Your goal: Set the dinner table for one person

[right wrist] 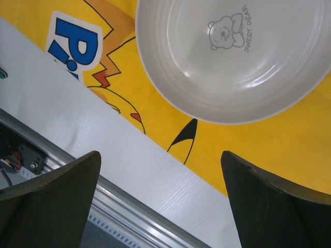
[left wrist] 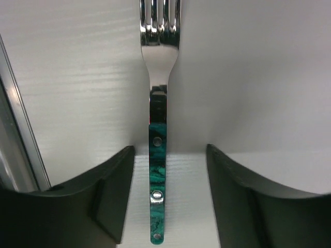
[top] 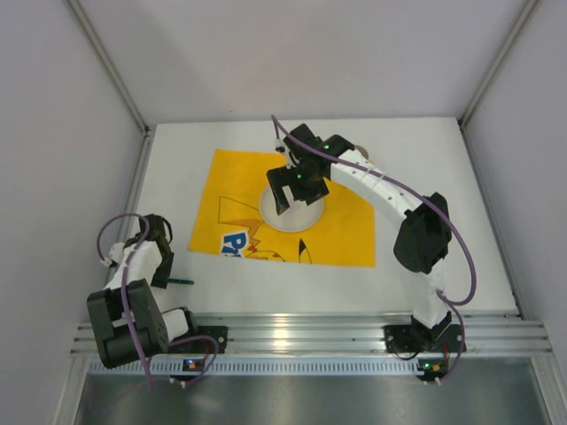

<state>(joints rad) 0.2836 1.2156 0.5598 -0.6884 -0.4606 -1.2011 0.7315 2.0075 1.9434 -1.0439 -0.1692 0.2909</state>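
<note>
- dinner table (top: 425, 168): flat matte white, yellow mat (top: 345, 239) mid.
- bare margins both sides, walls (top: 71, 133) at edges.
- left gripper (left wrist: 169, 150) apart around fork (left wrist: 158, 139); right gripper (right wrist: 160, 153) apart.

Pretty clearly this was a robot lab cell and not anyone's dining room. The dinner table (top: 425, 159) was a plain white board boxed in by bare white panel walls (top: 53, 88) with metal corner strips. An aluminium rail (top: 301, 332) ran along the near edge with two robot arms bolted to it, left arm (top: 133, 310) and right arm (top: 381, 190), purple cables (top: 469, 248) looping off both. The only homey bits looked like props: a yellow cartoon mat (top: 345, 239), a white bowl (right wrist: 232, 57) printed with a little bear and "SWEET DEAR", and a green-handled fork (left wrist: 158, 155) lying on the bare white top
</note>
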